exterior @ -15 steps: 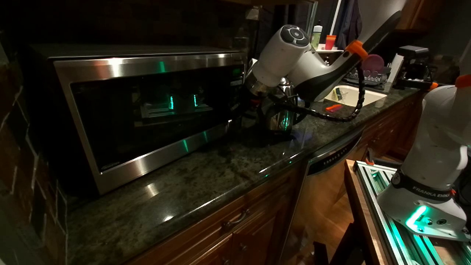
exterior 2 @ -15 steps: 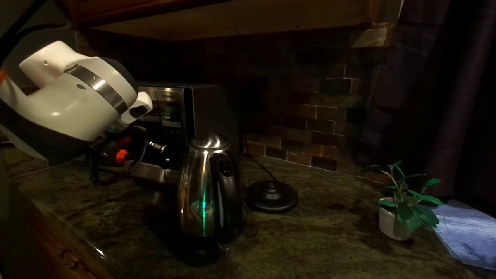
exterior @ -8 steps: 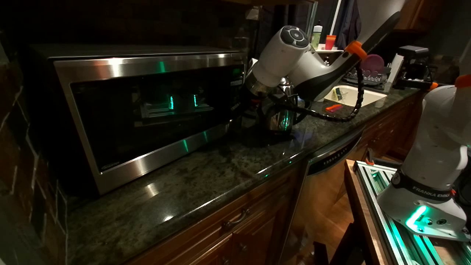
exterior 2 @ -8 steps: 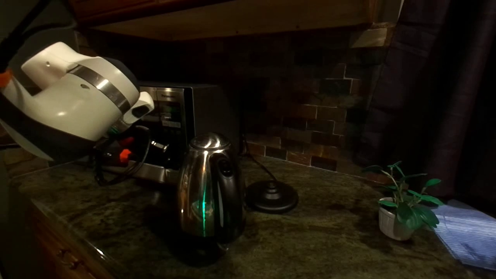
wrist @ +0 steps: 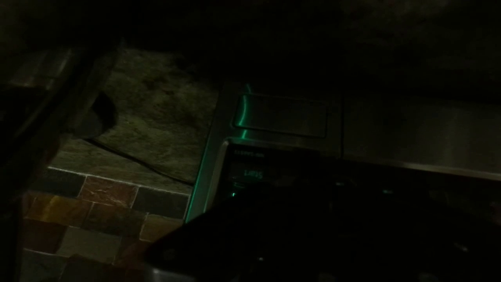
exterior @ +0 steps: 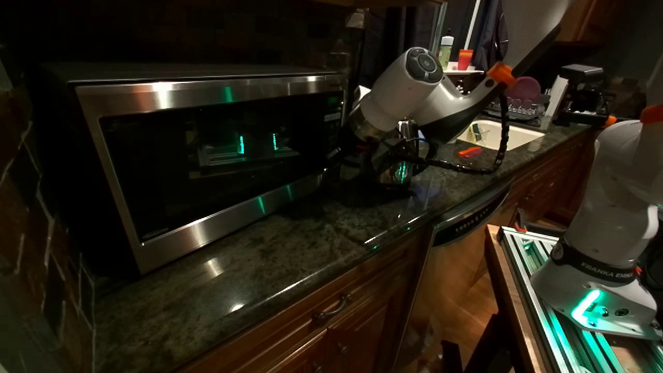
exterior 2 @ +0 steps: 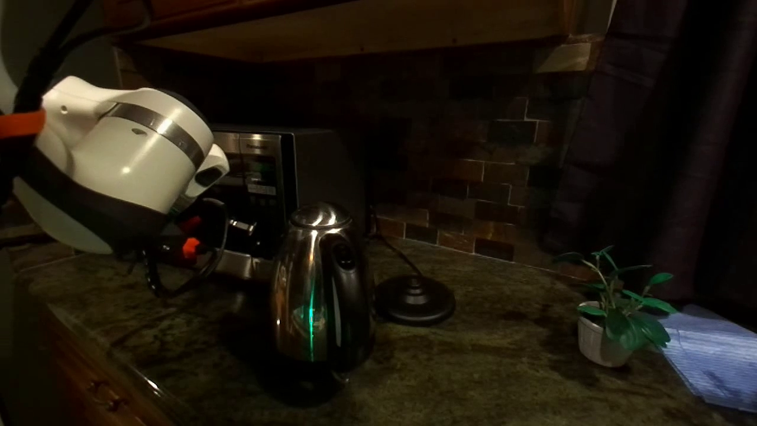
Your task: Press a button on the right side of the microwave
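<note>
The microwave point(exterior: 171, 166) is a large steel-framed oven with a dark glass door, standing on the counter. Its dark control strip point(exterior 2: 263, 186) shows at its right end in an exterior view. In the wrist view the steel frame point(wrist: 283, 117) and an upside-down "Start" label point(wrist: 253, 174) are visible. My gripper point(exterior: 331, 158) is a dark shape at the lower part of the control strip; it also shows in an exterior view point(exterior 2: 253, 236). In the wrist view the gripper point(wrist: 297, 184) is nearly black and covers most of the strip. Finger opening and contact cannot be made out.
A steel kettle point(exterior 2: 301, 284) stands close beside the gripper and arm. Its black base point(exterior 2: 416, 300) with a cord and a potted plant point(exterior 2: 609, 337) are on the counter point(exterior 2: 473, 367). A hanging cable point(exterior: 466, 167) loops below the arm. A sink point(exterior: 505, 134) lies farther along.
The arm's wrist has dipped and tilted, shifting right and down in an exterior view. The gripper's end has stayed near the lower control strip. The microwave and kettle have not moved.
</note>
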Robot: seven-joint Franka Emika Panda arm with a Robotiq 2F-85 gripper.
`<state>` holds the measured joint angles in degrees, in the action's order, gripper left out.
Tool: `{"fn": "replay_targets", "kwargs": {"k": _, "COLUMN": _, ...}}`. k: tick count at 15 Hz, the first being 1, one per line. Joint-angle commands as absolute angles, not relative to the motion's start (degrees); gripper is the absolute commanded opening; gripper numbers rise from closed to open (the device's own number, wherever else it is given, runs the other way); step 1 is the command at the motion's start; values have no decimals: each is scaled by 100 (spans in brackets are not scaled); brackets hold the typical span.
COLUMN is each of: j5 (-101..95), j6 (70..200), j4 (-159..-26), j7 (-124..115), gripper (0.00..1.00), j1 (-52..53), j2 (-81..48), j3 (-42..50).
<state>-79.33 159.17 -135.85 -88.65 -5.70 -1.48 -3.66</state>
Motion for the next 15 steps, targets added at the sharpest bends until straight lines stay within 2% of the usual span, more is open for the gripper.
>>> {"fn": "replay_targets", "kwargs": {"k": 1, "j5": -7042, "j6": 15954, "j4": -13700, "j7": -8056, "gripper": 0, "j1": -590, "j2": -200, "j3": -370}}
{"fn": "replay_targets", "kwargs": {"k": 10, "j5": -2821, "j6": 15586, "j4": -14574, "j7": -4151, "gripper": 0, "j1": 95, "j2": 871, "j3": -382}}
{"fn": "replay_targets", "kwargs": {"k": 11, "j5": -2367, "j6": 15386, "j4": -14611, "j7": -3746, "gripper": 26, "j1": 171, "j2": 1128, "j3": -392}}
{"fn": "replay_targets", "kwargs": {"k": 12, "j5": -1909, "j6": 15111, "j4": -14567, "j7": -3327, "gripper": 27, "j1": 228, "j2": 1389, "j3": -393}}
{"fn": "replay_targets", "kwargs": {"k": 13, "j5": -1476, "j6": 14650, "j4": -14472, "j7": -2909, "gripper": 32, "j1": 277, "j2": 1667, "j3": -384}}
{"fn": "replay_targets", "kwargs": {"k": 15, "j5": -1158, "j6": 13814, "j4": -14235, "j7": -2517, "gripper": 47, "j1": 197, "j2": 2187, "j3": -411}}
